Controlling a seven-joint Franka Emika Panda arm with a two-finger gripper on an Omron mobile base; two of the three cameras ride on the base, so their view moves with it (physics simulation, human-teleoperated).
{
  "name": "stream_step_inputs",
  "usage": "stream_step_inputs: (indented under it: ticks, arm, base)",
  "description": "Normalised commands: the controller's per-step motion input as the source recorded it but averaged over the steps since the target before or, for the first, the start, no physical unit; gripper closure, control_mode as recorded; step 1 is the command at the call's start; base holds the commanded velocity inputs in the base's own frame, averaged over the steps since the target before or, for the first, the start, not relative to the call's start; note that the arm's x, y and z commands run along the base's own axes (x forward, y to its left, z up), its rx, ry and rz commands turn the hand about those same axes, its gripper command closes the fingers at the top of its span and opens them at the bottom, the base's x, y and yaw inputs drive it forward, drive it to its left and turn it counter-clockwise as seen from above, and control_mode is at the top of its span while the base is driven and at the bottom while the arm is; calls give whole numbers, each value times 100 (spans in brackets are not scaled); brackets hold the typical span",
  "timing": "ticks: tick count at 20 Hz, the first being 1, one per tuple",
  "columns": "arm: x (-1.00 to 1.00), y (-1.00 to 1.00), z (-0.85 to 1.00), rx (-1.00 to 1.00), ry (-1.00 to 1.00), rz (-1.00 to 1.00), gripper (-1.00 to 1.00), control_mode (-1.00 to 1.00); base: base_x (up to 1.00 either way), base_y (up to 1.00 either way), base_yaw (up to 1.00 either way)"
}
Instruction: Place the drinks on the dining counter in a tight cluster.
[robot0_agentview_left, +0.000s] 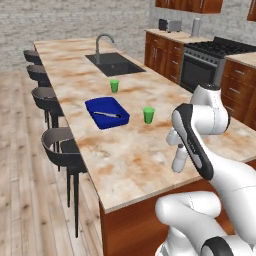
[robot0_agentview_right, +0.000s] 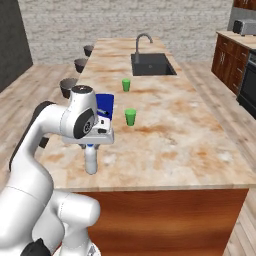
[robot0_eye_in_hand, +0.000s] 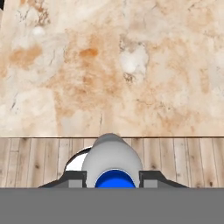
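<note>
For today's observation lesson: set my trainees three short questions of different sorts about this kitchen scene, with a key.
1. True or false: the gripper is shut on the bottle.
2. How many green cups stand on the counter?
3. What lies in the blue tray: A a utensil, B a cup, C nothing?

Key: 1 true. 2 two, a far cup and a near cup. 3 A, a utensil.
</note>
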Motion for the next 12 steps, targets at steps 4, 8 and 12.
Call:
stream_step_inputs:
  ticks: [4, 8, 12]
  arm:
    - [28, 76, 0, -3, 1, 8, 100, -100]
    - [49, 70, 0, -7, 10, 2, 100, -100]
    - [62, 18, 0, -1, 0, 0, 100, -100]
  base:
    - [0, 0, 0]
    - [0, 0, 0]
    - [0, 0, 0]
